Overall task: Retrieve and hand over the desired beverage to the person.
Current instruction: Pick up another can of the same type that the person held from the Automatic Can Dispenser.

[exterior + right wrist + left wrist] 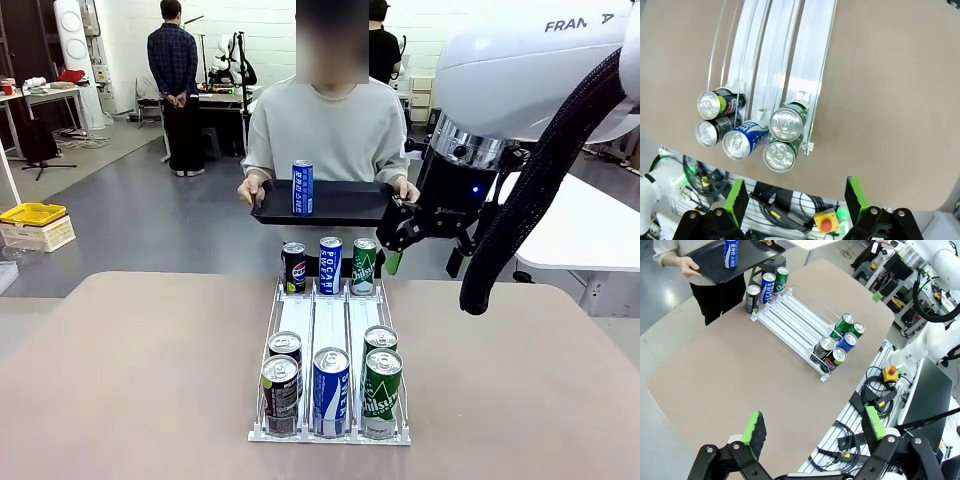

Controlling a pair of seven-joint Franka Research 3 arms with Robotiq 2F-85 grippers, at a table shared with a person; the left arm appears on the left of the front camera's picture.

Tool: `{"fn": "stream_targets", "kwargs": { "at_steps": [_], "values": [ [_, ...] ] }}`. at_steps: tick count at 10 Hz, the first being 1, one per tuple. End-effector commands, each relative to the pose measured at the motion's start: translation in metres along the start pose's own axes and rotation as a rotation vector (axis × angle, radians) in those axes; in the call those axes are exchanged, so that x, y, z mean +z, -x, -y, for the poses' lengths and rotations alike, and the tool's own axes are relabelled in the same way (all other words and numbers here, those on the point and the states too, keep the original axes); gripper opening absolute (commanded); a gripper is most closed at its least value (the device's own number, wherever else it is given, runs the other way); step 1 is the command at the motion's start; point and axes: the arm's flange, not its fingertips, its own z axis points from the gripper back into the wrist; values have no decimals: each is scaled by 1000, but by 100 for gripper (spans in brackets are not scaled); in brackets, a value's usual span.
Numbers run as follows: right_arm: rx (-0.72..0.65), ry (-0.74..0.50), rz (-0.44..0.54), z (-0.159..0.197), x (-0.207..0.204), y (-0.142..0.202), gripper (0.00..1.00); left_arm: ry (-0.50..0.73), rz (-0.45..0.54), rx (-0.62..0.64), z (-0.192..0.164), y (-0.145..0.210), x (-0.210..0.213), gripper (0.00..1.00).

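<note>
The person [330, 130] holds the tray [350, 202] level toward you, probably to keep the blue can [302, 187] upright. Your left tool [814, 429] and right tool [796, 196] both gape open, empty.

My spot's pretty plain: a beige-brown tabletop [130, 380] with rounded corners on a smooth grey floor [130, 200]. There's a white wall [270, 25] at the back, and the light is bright and even. Off to the left there's a yellow tray [32, 213] on a white box [42, 236], plus a cluttered desk [50, 97]. There's a white table [590, 230] on the right. Somebody in a dark checked shirt [174, 60] stands facing away by a workbench [225, 97].
</note>
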Motion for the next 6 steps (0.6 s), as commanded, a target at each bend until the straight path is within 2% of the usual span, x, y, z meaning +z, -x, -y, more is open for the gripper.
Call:
{"fn": "stream_targets", "kwargs": {
  "at_steps": [1, 3, 4, 6],
  "values": [
    [19, 8, -5, 2, 1, 2, 100, 14, 13, -21, -1, 1, 2, 100],
    [1, 0, 0, 0, 0, 0, 100, 14, 13, -21, -1, 1, 2, 100],
    [-47, 33, 23, -7, -12, 5, 100, 14, 13, -21, -1, 1, 2, 100],
    [-124, 85, -4, -24, -38, 17, 100, 14, 13, -21, -1, 1, 2, 100]
  ]
}}
